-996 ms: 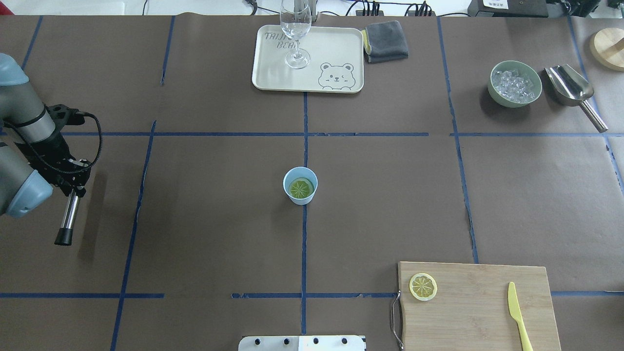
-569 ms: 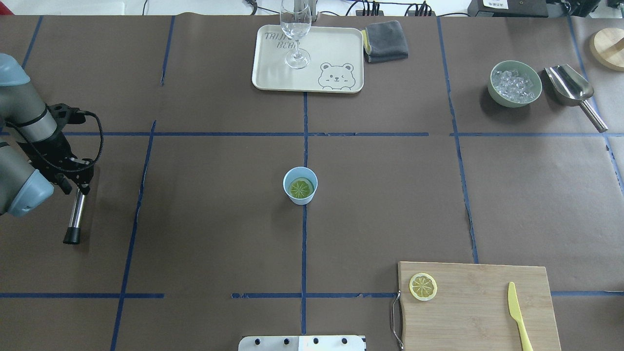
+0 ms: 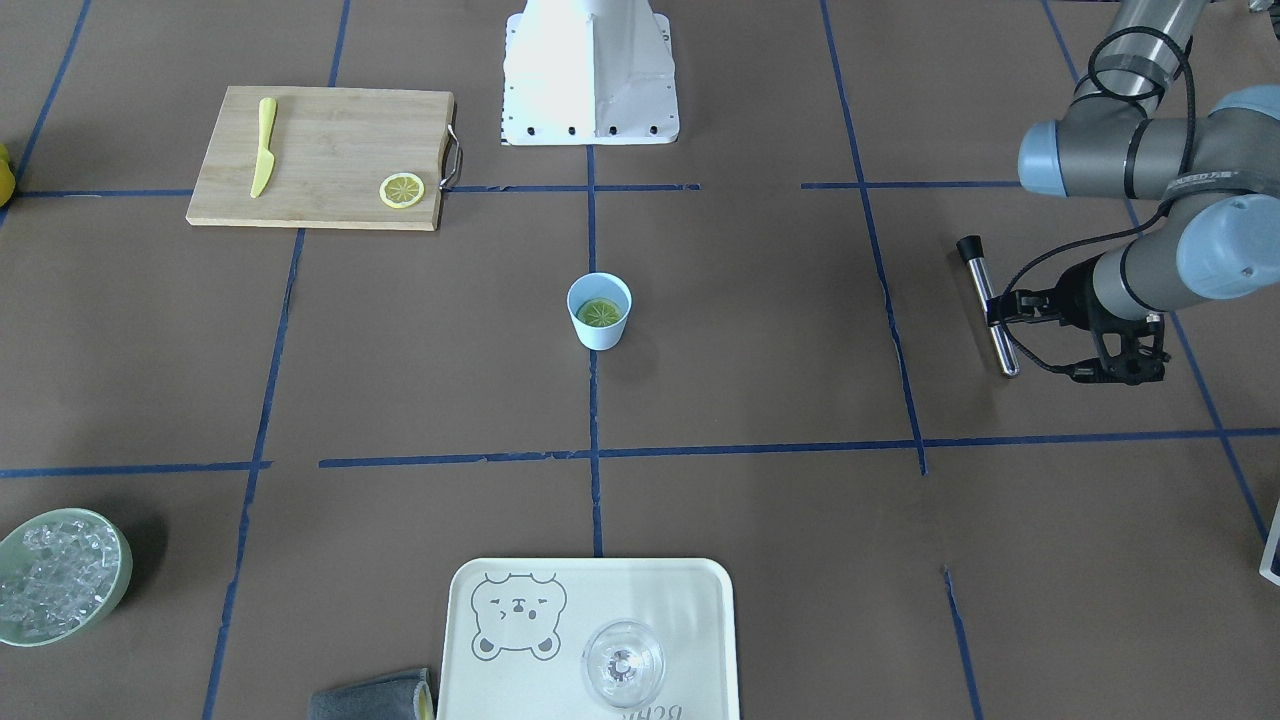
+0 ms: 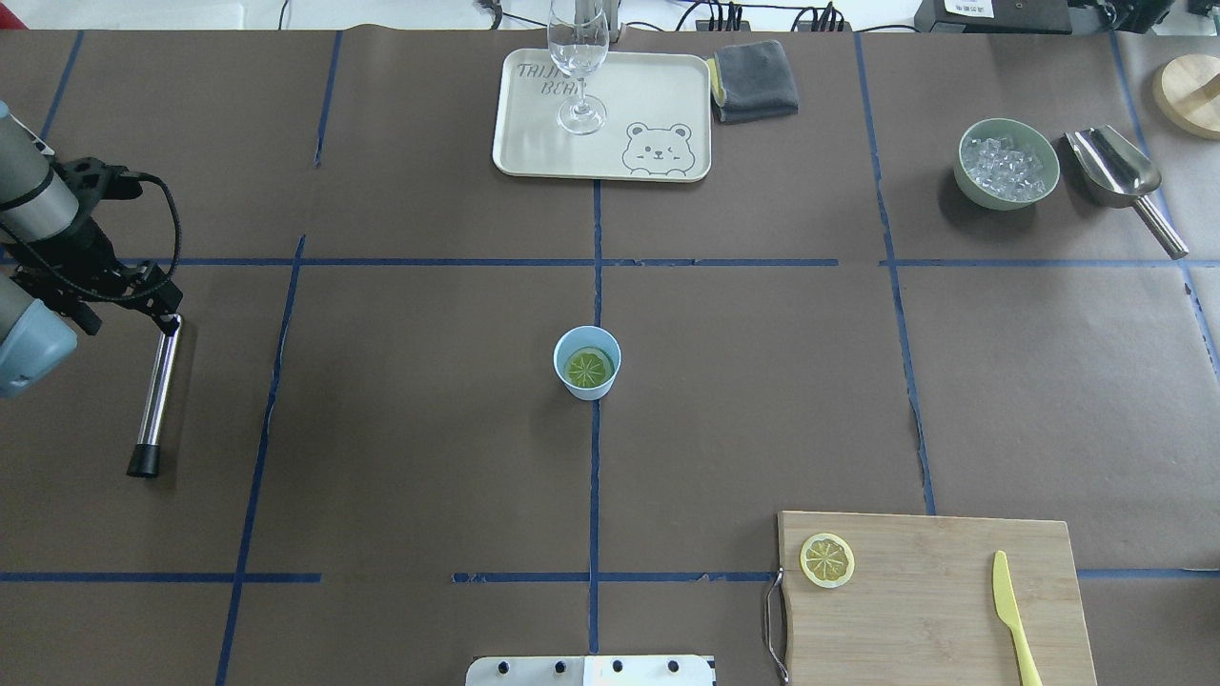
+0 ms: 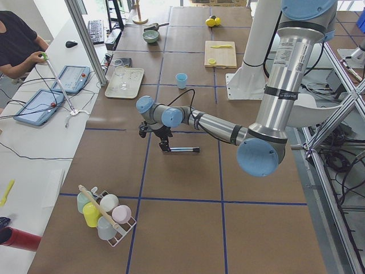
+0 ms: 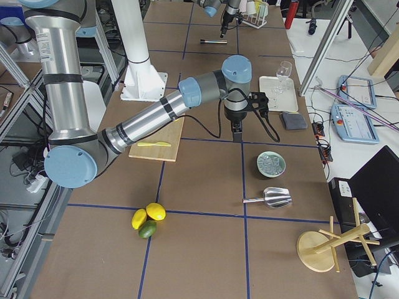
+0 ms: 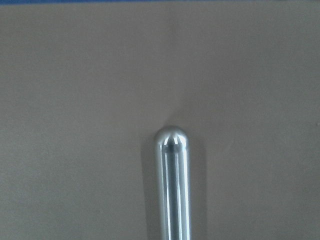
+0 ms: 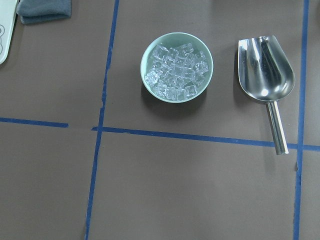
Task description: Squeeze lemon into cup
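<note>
pictured at mid-table: the cup, upright on a blue tape line, with the lemon slice flat on its bottom. judged nearly finished, perhaps finished: slice in, no juice to be made out, nothing over the rim. well apart, on the robot's left: a steel rod with a black tip, flat on the table, and the left gripper right at its bare end. let go: no fingers in the wrist view, only the rod's rounded end. left to do, at a guess: backing that arm clear. second slice untouched on the cutting board, well apart from a yellow knife.

missing from the overhead and front views: the right arm. caught only from the table's right end, with the right gripper pointing down near the bowl of ice; jaws clenched or released, cannot tell. seen closest by its wrist camera: ice cubes and a metal scoop, side by side, not touching. from the left end only: a rack of pastel cups and a seated person at the far edge.
</note>
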Robot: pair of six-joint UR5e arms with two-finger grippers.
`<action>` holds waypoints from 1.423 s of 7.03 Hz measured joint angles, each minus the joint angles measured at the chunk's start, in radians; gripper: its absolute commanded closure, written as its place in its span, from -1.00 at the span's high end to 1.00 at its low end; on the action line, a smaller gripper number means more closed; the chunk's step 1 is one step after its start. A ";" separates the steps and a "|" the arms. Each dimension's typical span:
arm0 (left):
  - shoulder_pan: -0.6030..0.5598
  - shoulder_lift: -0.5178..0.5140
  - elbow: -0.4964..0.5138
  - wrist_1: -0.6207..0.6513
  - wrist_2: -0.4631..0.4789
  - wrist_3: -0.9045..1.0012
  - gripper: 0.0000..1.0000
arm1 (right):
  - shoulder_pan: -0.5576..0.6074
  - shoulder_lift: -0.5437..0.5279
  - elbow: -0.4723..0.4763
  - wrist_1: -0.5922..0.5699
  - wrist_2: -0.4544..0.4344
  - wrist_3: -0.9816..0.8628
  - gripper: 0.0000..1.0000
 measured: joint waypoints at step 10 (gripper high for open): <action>-0.468 0.130 -0.081 0.002 0.023 0.529 1.00 | 0.095 -0.091 -0.367 0.209 0.008 -0.237 1.00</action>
